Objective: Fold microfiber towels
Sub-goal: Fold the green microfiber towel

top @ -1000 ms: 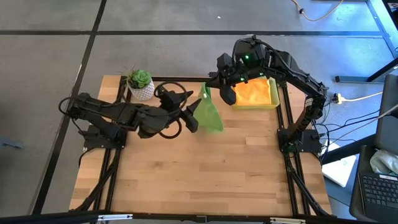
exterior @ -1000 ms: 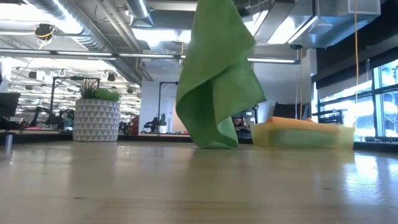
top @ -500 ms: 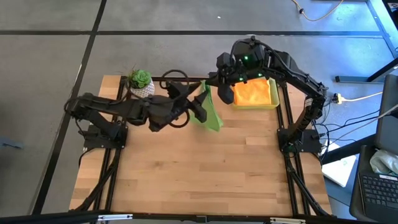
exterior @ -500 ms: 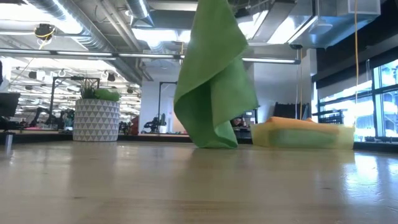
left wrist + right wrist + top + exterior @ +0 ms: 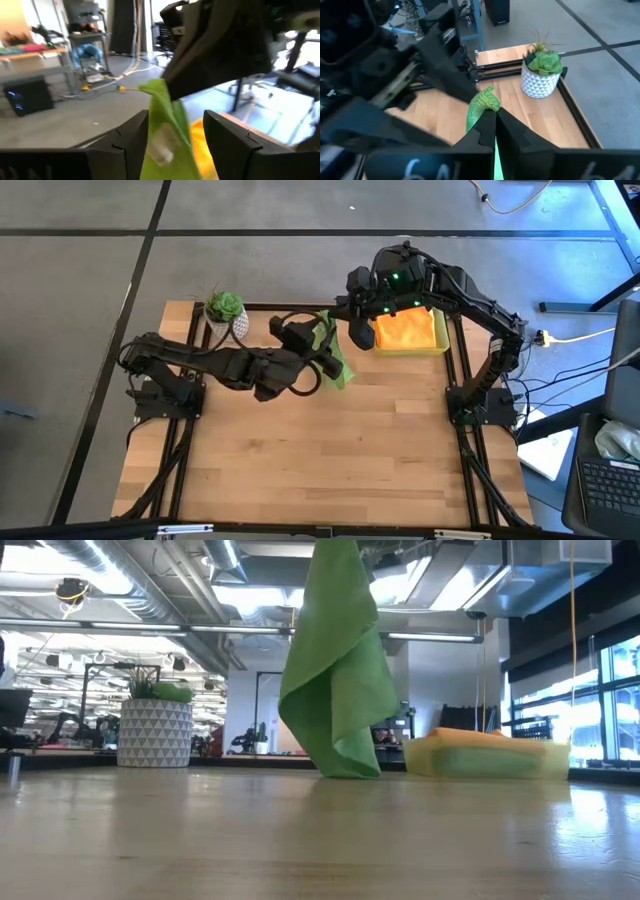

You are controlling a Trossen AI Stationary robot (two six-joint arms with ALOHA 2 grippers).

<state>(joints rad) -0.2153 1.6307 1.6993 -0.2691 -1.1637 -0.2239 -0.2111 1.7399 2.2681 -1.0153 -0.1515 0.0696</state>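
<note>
Green towel (image 5: 340, 360) hangs unfolded from my clenched right gripper (image 5: 345, 315); my left gripper (image 5: 328, 355), spread, reaches its edge; orange towel (image 5: 405, 330) waits in the tray (image 5: 442, 338).

The lime green towel (image 5: 338, 670) hangs upright in loose folds from a top corner pinched between the closed fingers of the right gripper (image 5: 494, 121), its lower end bunched and resting on the table directly below that gripper. The hanging cloth lies between the spread fingers of the left gripper (image 5: 176, 131), whose fingers stand on either side of it. An orange towel (image 5: 406, 328) lies crumpled flat in the yellow tray (image 5: 441, 342), just beside the right gripper on the side away from the left gripper.
</note>
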